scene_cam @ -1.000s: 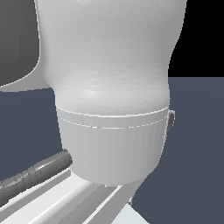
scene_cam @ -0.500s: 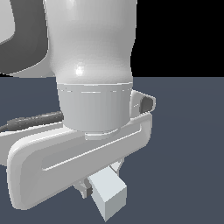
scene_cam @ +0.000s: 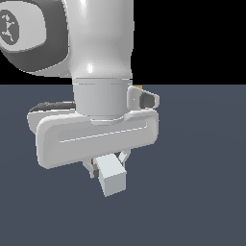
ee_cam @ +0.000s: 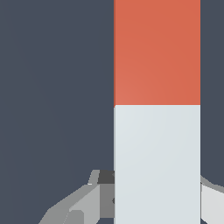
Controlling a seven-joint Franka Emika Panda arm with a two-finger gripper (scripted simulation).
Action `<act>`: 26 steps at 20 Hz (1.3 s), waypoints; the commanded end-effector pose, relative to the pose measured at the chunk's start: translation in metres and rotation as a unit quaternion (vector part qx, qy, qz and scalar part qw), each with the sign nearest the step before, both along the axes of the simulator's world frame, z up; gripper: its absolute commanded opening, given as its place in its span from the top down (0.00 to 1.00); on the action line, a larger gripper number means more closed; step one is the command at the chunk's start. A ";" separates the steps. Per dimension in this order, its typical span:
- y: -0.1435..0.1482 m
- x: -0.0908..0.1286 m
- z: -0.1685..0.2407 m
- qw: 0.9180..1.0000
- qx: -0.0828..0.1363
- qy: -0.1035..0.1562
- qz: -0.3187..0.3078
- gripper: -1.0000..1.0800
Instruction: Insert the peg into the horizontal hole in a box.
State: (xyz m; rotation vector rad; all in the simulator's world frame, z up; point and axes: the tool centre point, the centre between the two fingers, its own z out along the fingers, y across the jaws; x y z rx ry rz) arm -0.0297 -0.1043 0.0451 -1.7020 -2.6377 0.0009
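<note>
On the exterior view's left I've got the arm's white hand housing filling the frame, and under it my end effector (scene_cam: 109, 166) closed on the peg (scene_cam: 112, 177), whose pale end pokes out toward the camera. On the wrist view the fingers (ee_cam: 83, 203) flank the pale grey-white half, with the red-orange half running out ahead. I read the peg as a stiff, light bar with flat faces, so it should sit square in the fingers, though smooth sides could let it slide. Gripping the pale half leaves the red end free to lead, which I'd keep. To the right there's only dark floor; just a bit of the box shows behind the arm, and the hole isn't visible in either view.
</note>
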 end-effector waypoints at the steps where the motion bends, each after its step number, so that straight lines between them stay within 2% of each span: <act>1: 0.013 0.000 0.004 1.000 0.000 -0.001 -0.024 1.00; 12: 0.050 0.004 0.012 0.996 0.000 -0.001 -0.089 1.00; 26: 0.056 0.007 0.014 0.995 0.000 -0.002 -0.101 1.00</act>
